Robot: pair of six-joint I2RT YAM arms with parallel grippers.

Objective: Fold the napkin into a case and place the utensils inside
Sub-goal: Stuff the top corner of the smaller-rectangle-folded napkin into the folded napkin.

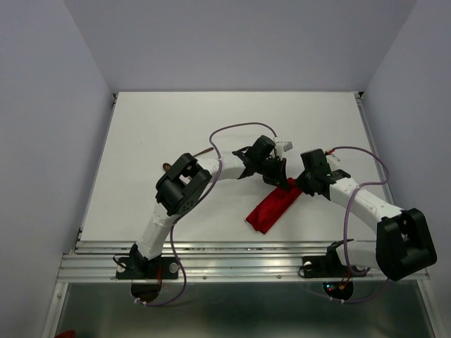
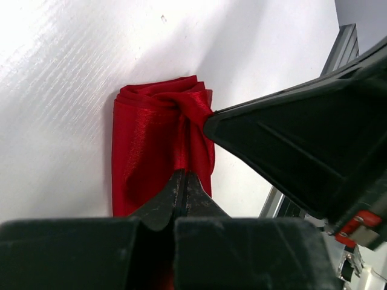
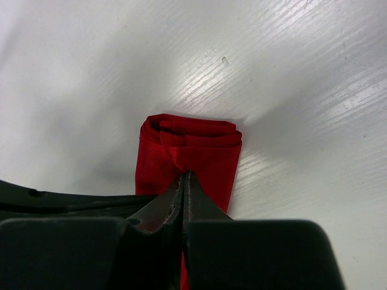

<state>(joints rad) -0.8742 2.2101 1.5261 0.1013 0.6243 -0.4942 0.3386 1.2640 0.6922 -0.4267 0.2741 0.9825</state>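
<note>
The left gripper (image 2: pixel 181 182) is pinched tight on the red napkin (image 1: pixel 272 208), its fingers meeting on a bunched ridge of cloth. The right gripper (image 3: pixel 185 181) is also clamped on the napkin, just beside the left one at the strip's far end. The napkin lies folded into a narrow strip on the white surface (image 1: pixel 211 120). Well left of the napkin, a brown utensil (image 1: pixel 168 167) shows partly beside the left arm.

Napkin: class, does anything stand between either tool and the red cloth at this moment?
Nothing visible does. The left tool and the right tool are each shut on the folded napkin, close together at one end, with no object between tool and cloth.
</note>
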